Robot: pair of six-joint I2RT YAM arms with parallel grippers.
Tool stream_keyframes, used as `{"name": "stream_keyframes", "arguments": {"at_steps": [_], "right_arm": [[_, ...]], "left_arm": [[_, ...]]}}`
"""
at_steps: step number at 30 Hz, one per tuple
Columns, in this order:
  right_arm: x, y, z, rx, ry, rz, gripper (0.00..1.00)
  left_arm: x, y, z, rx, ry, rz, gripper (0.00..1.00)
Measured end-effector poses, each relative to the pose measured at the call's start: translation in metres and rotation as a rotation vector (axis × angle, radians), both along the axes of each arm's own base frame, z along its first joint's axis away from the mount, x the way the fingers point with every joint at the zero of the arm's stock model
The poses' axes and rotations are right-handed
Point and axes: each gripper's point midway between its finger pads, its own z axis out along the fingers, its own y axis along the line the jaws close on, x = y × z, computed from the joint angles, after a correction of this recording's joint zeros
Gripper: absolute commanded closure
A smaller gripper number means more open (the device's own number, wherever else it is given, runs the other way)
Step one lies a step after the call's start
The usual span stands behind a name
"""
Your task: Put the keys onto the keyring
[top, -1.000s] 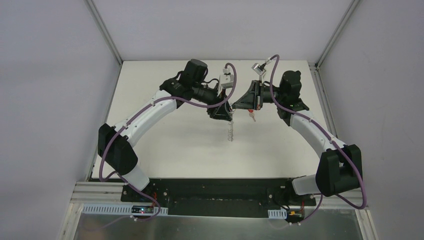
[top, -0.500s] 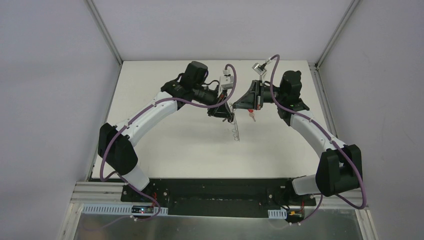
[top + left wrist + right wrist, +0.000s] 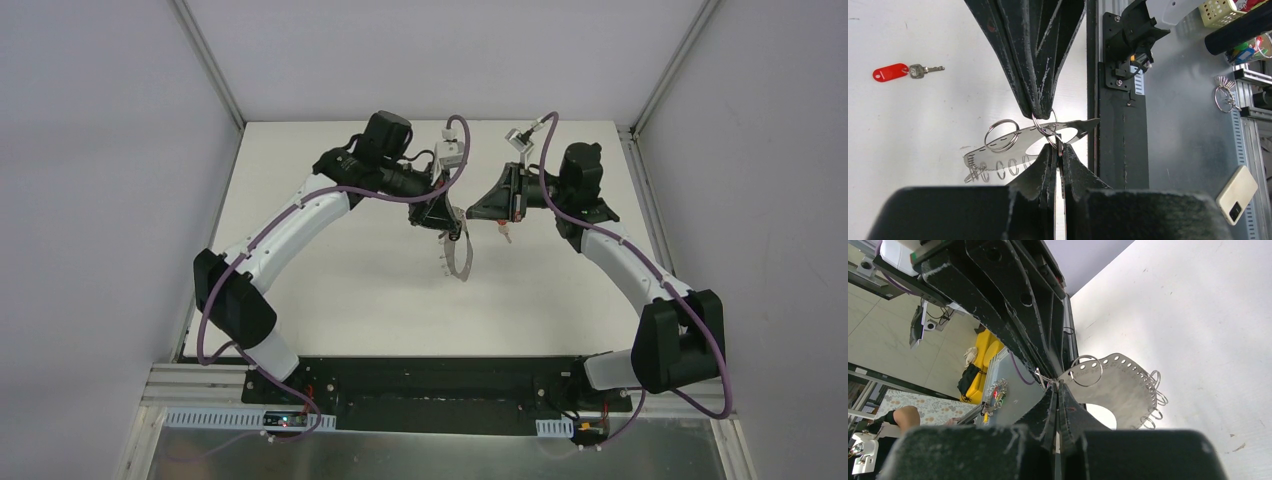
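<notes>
Keyring (image 3: 1118, 385) hangs above far-centre bench (image 3: 350, 280), pinched at one corner by left tool (image 3: 1058, 150) and right tool (image 3: 1057, 389), both pressed together on it. Red key (image 3: 890, 73) lies on bench, well apart.

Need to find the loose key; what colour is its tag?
The tag is bright red; left wrist view shows it best.

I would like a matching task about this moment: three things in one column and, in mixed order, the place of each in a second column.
Things:
1. red-tagged key
2. keyring
3. white phone

Places:
A. in the air, pinched by the left gripper and the right gripper
B. on the grey metal surface
C. flat on the white table

Pairs: 1-C, 2-A, 3-B
</notes>
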Motion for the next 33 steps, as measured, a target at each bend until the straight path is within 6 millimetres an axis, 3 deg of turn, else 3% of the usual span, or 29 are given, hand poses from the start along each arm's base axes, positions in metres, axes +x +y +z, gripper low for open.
{"name": "stream_keyframes", "arguments": {"at_steps": [16, 20, 22, 26, 28, 33], "right_arm": [[-0.001, 0.0, -0.002, -0.007, -0.003, 0.001, 0.98], [-0.001, 0.001, -0.003, -0.01, -0.011, -0.002, 0.76], [-0.001, 0.0, -0.006, -0.017, -0.009, -0.005, 0.58], [0.001, -0.001, -0.012, -0.042, -0.011, -0.018, 0.37], [0.003, -0.002, -0.013, -0.057, -0.025, -0.027, 0.32], [0.006, -0.004, -0.017, -0.092, -0.059, -0.048, 0.3]], "left_arm": [[0.014, 0.011, 0.001, 0.137, -0.044, 0.037, 1.0], [0.014, 0.012, 0.004, 0.141, -0.049, 0.036, 1.0], [0.013, 0.013, 0.004, 0.145, -0.03, 0.045, 1.0], [0.013, 0.013, 0.006, 0.167, 0.031, 0.091, 1.0], [0.016, 0.011, 0.01, 0.167, 0.052, 0.114, 1.0], [0.021, 0.011, 0.01, 0.191, 0.098, 0.163, 1.0]]}}
